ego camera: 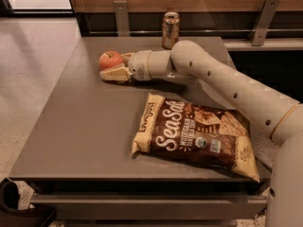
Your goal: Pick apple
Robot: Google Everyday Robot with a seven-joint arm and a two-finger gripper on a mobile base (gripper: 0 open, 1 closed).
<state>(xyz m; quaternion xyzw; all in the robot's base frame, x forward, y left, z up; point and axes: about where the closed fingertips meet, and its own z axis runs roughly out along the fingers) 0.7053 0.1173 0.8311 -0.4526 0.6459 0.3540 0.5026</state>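
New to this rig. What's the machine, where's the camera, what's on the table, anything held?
A mobile robot with one cream arm ending in a two-finger gripper. One camera looks down over the grey table; its mounting is not on record. On the table: an apple, a soda can at the far edge, a chip bag near the front. The gripper is at the apple, which it is meant to pick; whether it holds it yet cannot be told.

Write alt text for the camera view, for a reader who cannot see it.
A robot arm stretches across a dark table, its tool at a red-orange apple near a far corner. A brown chip bag lies nearer the camera, and a soda can stands at the back edge.
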